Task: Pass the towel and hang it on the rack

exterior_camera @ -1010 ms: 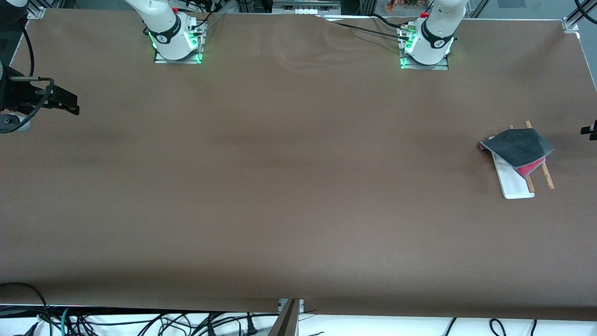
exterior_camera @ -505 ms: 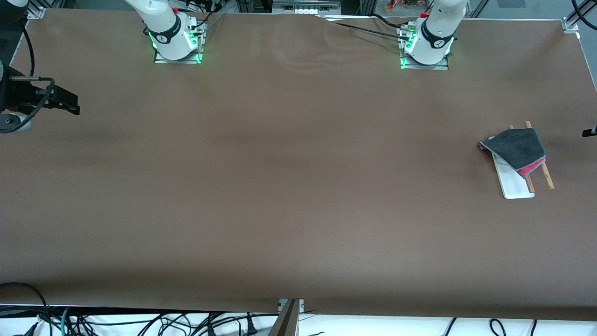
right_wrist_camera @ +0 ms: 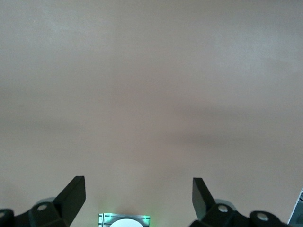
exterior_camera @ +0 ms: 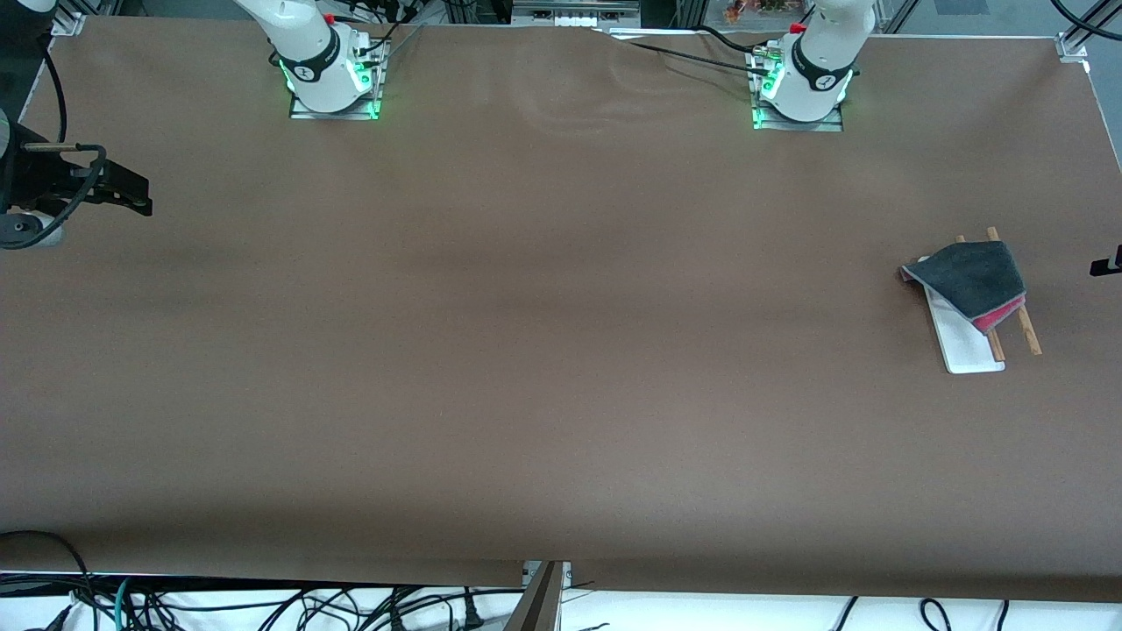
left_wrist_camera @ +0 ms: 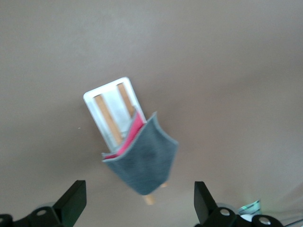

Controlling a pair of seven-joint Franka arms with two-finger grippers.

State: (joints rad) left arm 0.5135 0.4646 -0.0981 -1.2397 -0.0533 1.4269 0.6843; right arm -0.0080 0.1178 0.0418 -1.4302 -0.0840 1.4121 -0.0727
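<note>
Front view: towel [exterior_camera: 971,279] seen draped over rack [exterior_camera: 964,346] rods, toward left arm's end of bench [exterior_camera: 543,350]. Soft, light, limp; best pinched at hanging edge. Left pincer [left_wrist_camera: 137,204] wide, empty, over towel; right pincer [right_wrist_camera: 138,196] wide, empty, over bare bench, waiting.

Just a big brown table cover [exterior_camera: 543,350], a bit rippled up toward 12 o'clock, and a tangle of cables [exterior_camera: 263,605] hanging around 7 o'clock.

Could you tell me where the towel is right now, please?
In the front view, the towel is draped over the rods of the rack, toward the left arm's end of the table; neither tool holds it.
</note>
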